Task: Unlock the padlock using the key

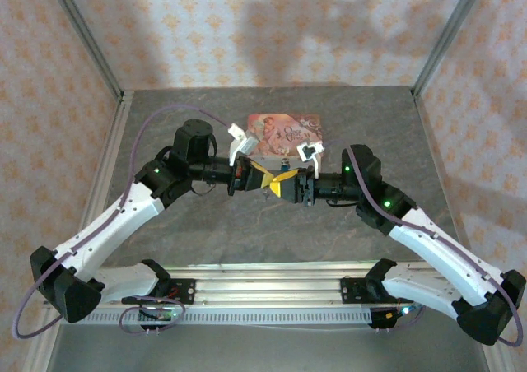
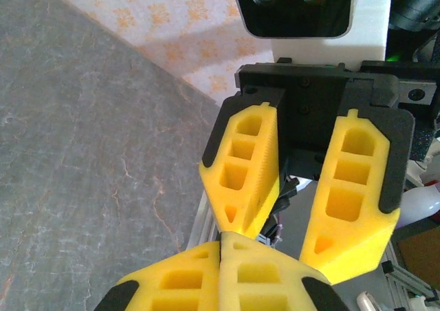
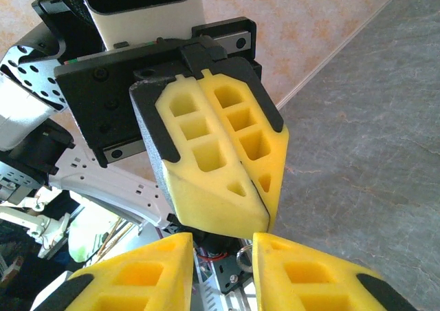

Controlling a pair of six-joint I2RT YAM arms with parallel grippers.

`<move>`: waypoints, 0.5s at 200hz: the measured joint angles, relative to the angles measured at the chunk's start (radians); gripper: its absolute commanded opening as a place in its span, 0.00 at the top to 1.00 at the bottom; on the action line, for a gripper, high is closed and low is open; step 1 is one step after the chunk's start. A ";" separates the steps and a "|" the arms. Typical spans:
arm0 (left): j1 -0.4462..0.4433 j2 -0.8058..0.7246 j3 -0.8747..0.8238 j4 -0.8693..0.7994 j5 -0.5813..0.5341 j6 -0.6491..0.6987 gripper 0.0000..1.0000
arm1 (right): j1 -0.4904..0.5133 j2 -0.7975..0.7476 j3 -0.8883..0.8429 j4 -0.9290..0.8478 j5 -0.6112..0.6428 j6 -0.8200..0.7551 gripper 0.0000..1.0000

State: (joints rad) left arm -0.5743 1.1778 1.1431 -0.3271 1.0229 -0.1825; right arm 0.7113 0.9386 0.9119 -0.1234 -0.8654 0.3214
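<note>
The left pincer (image 1: pixel 267 179), pressed together, meets the spread right pincer (image 1: pixel 280 183) tip to tip over open grey counter (image 1: pixel 206 232). Just beyond the tips sits the pink tin (image 1: pixel 284 132), its near edge by a teal speck, seemingly the padlock (image 1: pixel 285 168).

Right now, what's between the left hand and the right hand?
The key on its metal ring. In the top view the shut left hand and open right hand point tip to tip, almost meeting.
</note>
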 measured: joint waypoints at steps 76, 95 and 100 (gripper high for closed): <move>0.007 0.042 0.023 -0.020 0.025 -0.053 1.00 | -0.010 -0.001 -0.034 0.044 -0.003 0.004 0.71; 0.013 0.059 0.027 -0.021 0.039 -0.082 1.00 | -0.014 -0.001 -0.053 0.065 -0.002 0.011 0.71; 0.014 0.064 0.028 -0.021 0.043 -0.087 1.00 | -0.015 -0.001 -0.056 0.069 -0.002 0.012 0.71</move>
State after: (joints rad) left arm -0.5602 1.2415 1.1709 -0.3485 1.0660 -0.2695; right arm 0.6964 0.9375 0.8555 -0.0540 -0.8677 0.3332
